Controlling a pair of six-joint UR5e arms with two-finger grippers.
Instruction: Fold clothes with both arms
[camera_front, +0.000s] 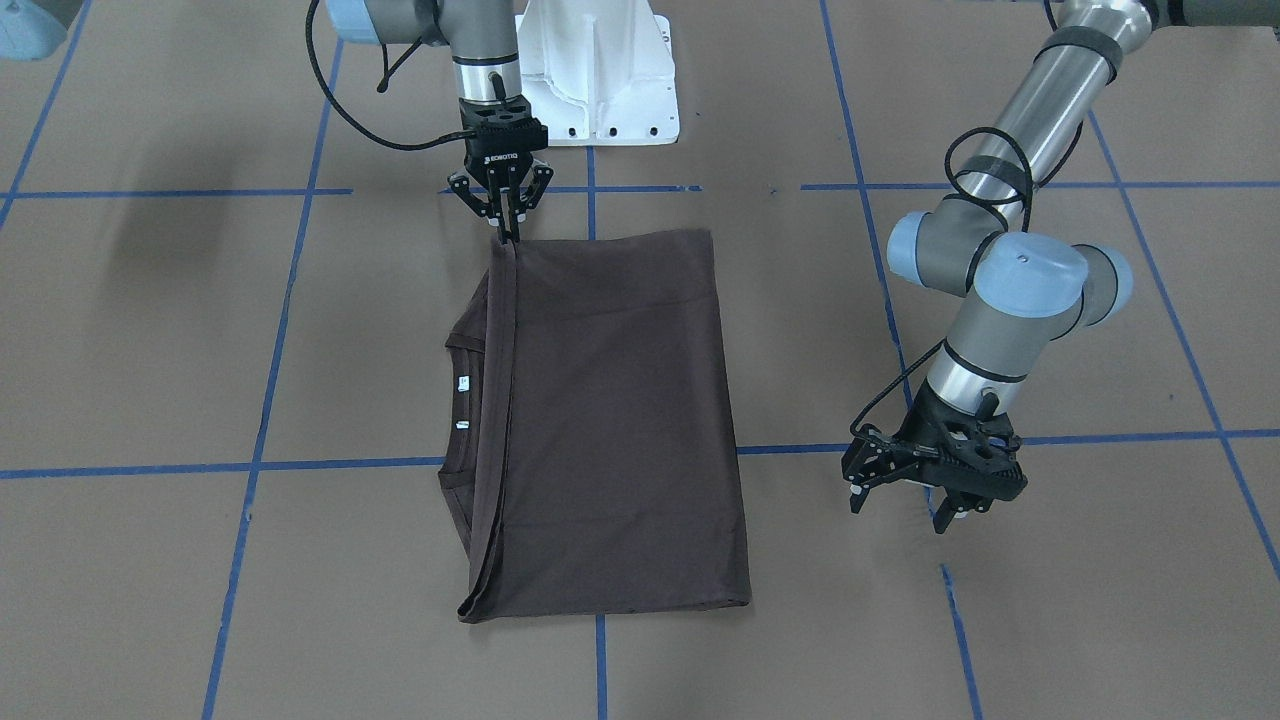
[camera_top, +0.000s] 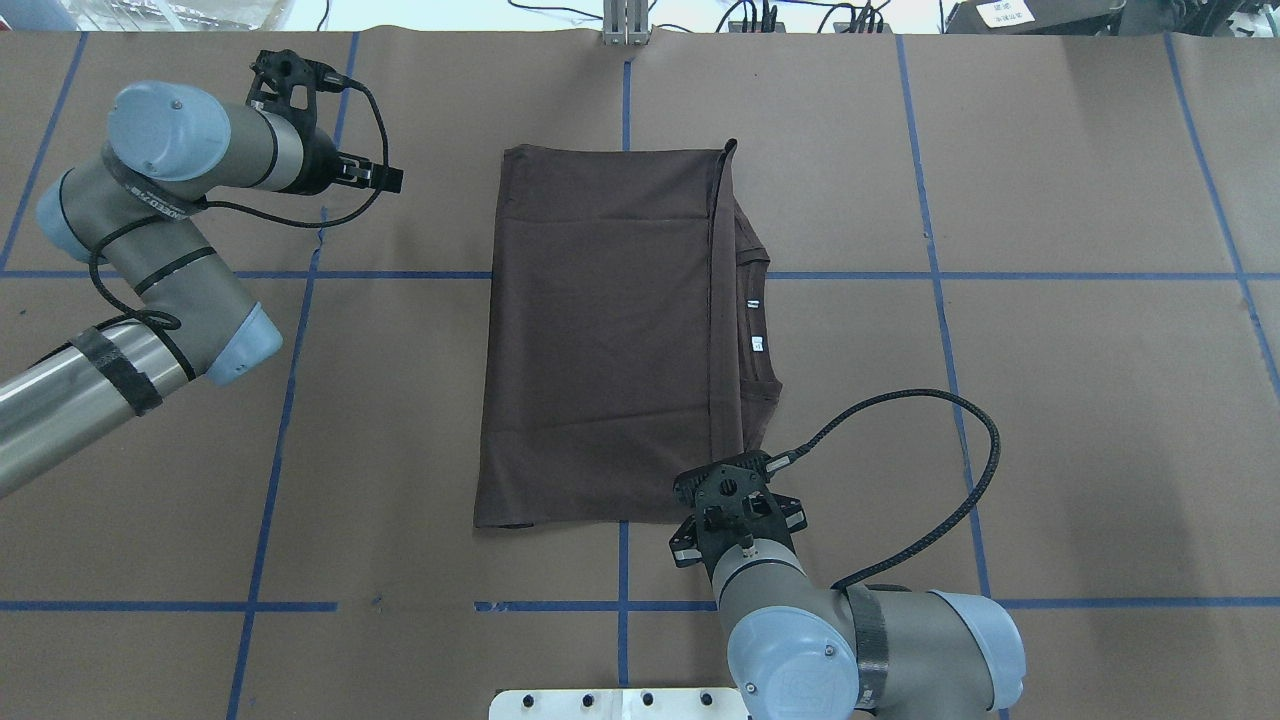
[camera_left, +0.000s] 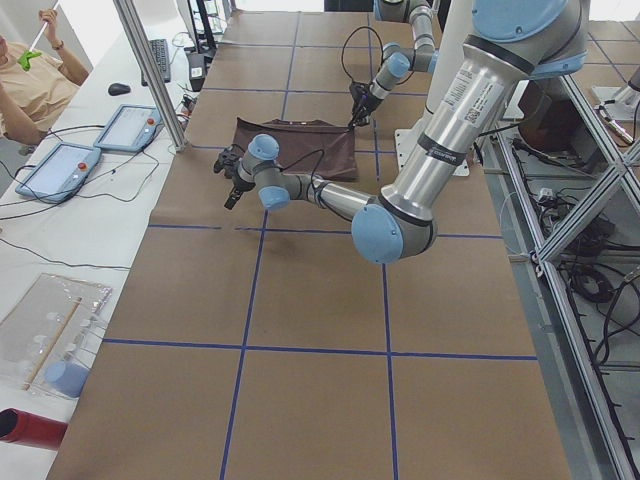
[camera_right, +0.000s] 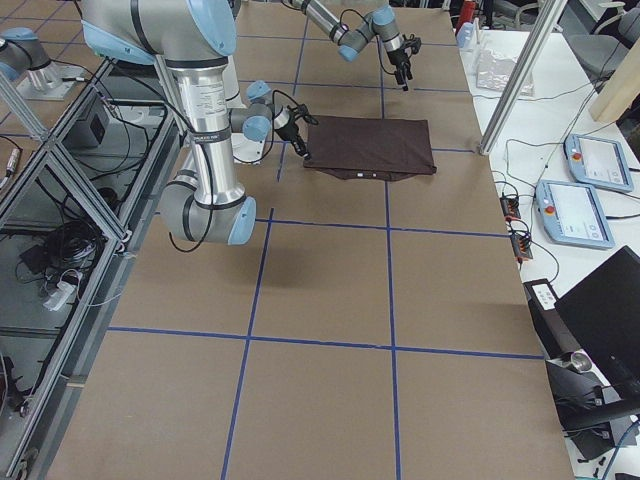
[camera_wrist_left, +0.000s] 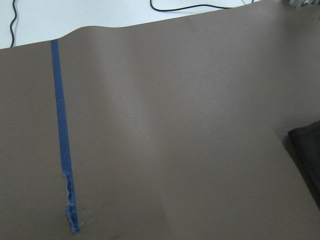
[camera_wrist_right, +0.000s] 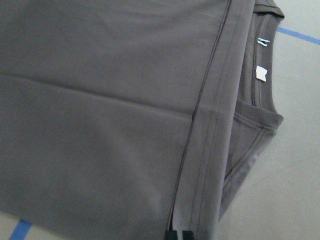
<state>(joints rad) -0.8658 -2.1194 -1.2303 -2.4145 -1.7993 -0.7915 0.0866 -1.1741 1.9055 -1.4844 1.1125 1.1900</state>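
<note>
Mid-fold: right gripper (camera_front: 508, 222) clamped on T-shirt (camera_front: 610, 420) hem corner, left gripper (camera_front: 900, 503) open, empty, well apart; next prob. release & regrasp w/ both.

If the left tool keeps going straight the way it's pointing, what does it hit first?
Probably the bare brown table cover. The left tool, open, angles down beside the T-shirt, and its wrist view shows mostly paper, with cloth only at the edge.
</note>
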